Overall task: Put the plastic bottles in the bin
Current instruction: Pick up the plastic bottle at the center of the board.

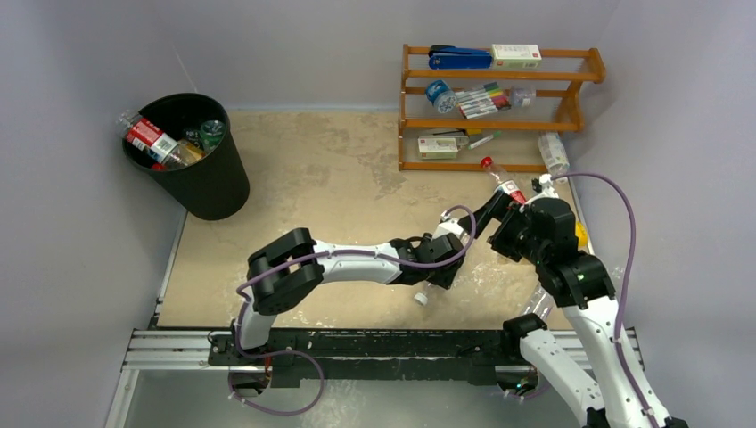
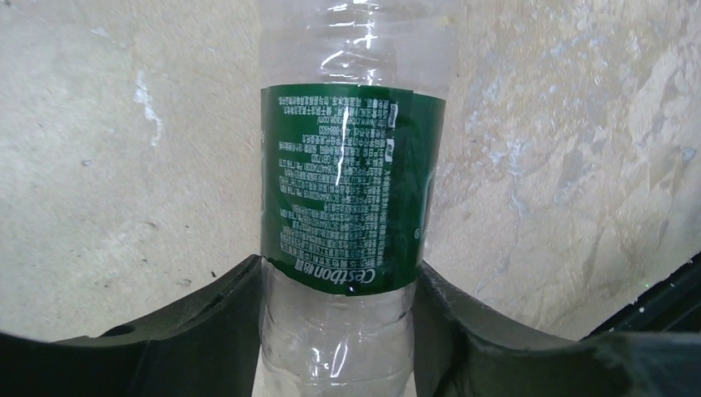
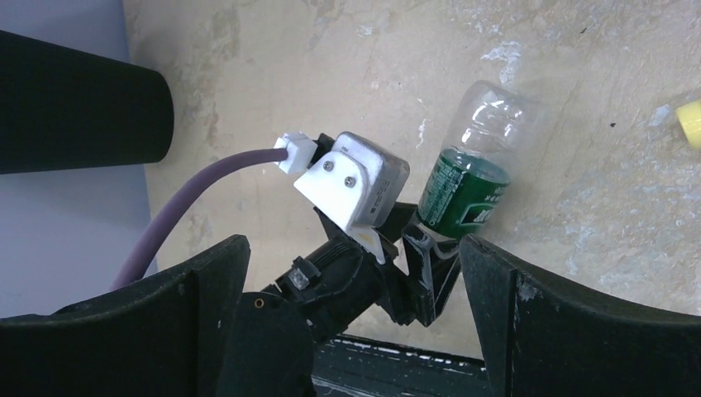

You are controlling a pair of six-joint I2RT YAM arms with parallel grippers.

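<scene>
Bottle first: the green-labelled bottle (image 2: 343, 190) is pinched on its clear part, just cap-side of the label, by the left gripper (image 2: 337, 289). The fingers are closed snug against both sides of it, right of centre on the bench and toward the near edge. Its long axis runs roughly near-to-far, white cap toward the near edge and rounded base toward the far edge; I cannot tell whether it is lifted or resting on the surface. The left arm is folded at the elbow close to its base, forearm stretched rightward and low. The bin (image 1: 212, 183) stands in the far left corner, well apart from that gripper, with several bottles showing inside its rim. I judge the coming move to be a long swing that way, and the left arm is the nearer one for it. The right gripper (image 3: 354, 248) hangs just beside, fingers spread wide on nothing, aimed at the left wrist. A red-capped bottle (image 1: 501, 181) lies just beyond it, before the orange rack (image 1: 404, 107).
</scene>
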